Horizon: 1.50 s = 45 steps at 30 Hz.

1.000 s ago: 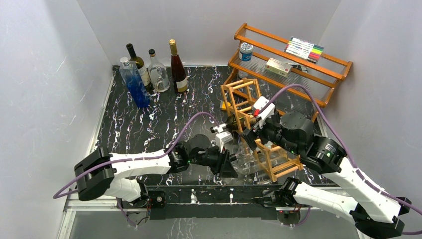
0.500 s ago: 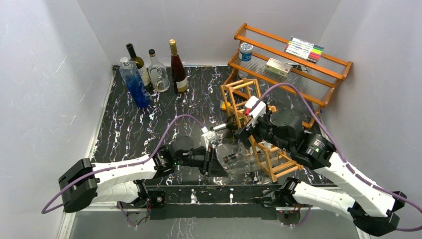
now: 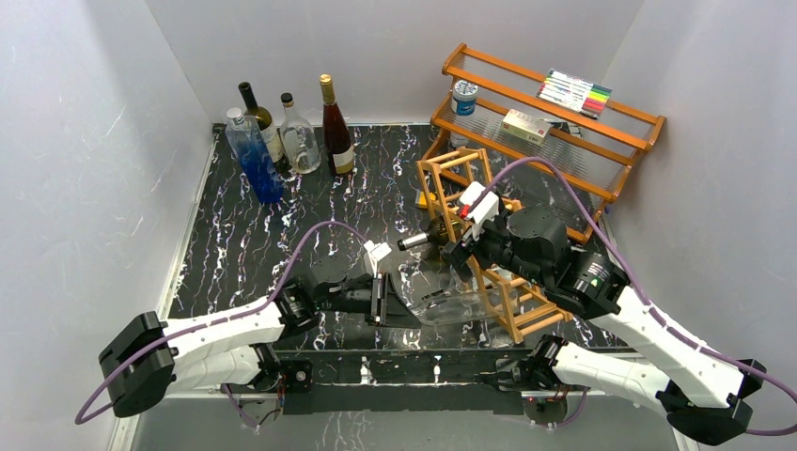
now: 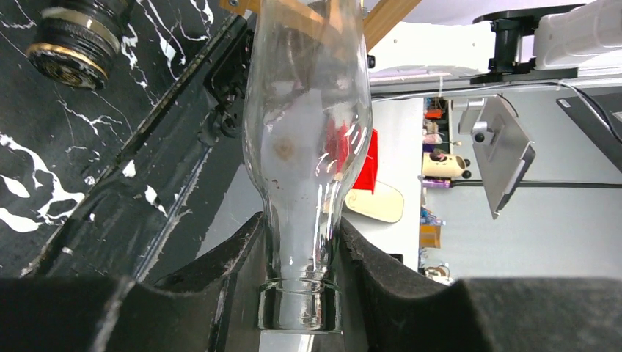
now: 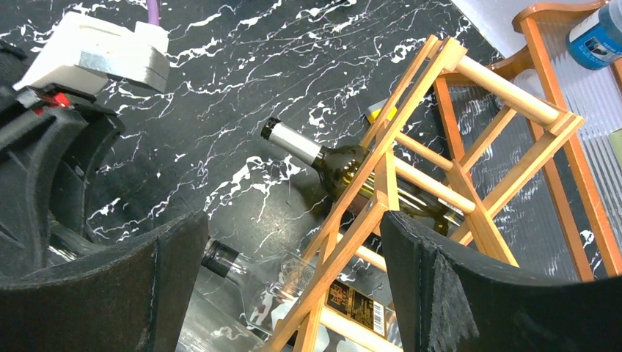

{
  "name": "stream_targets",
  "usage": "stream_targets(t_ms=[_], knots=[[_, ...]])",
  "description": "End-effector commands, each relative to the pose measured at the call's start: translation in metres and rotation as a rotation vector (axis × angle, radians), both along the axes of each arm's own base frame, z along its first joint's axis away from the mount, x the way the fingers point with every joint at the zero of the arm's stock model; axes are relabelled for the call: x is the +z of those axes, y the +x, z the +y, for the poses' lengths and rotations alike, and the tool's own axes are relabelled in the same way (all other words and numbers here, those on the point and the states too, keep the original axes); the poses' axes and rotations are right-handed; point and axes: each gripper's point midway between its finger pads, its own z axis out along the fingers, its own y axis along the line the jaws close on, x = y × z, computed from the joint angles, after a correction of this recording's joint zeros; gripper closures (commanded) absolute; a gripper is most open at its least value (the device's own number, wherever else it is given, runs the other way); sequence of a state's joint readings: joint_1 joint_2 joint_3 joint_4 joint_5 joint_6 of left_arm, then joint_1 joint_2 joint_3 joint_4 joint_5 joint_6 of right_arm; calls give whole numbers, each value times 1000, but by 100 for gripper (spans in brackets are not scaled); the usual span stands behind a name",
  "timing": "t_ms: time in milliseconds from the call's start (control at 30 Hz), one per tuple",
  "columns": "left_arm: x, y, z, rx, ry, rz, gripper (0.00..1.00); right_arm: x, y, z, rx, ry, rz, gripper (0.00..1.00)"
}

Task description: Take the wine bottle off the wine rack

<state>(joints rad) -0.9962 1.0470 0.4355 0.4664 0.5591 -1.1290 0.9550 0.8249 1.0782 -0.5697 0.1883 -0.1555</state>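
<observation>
My left gripper (image 4: 299, 293) clenched on the neck of the clear wine bottle (image 4: 308, 125), body ahead of my grip, far end among bars of the wine rack (image 5: 386, 183); my right gripper (image 5: 293, 271) spread wide, rack just below.

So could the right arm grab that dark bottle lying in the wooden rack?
Probably yes. The right fingers stand wide open close by the wine rack, and the neck of the dark bottle pokes out of the frame with nothing covering it. The bars cage the body, so the neck looks the way in.
</observation>
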Motion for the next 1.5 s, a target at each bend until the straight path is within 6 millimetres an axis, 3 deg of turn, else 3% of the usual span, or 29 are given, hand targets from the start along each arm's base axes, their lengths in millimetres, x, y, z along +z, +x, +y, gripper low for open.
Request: stream_targets(t_ms=[0,767,1167,1467], knots=[[31,-5,6,-6,-96,11,100,11,3,4,-2,58,-35,2],[56,14,39,133,-152,83,100,7,4,6,-2,59,-41,2],[58,32,62,255,-62,61,100,8,4,7,4,63,-42,2],[70,49,73,357,-6,-15,100,7,4,8,10,63,-40,2]])
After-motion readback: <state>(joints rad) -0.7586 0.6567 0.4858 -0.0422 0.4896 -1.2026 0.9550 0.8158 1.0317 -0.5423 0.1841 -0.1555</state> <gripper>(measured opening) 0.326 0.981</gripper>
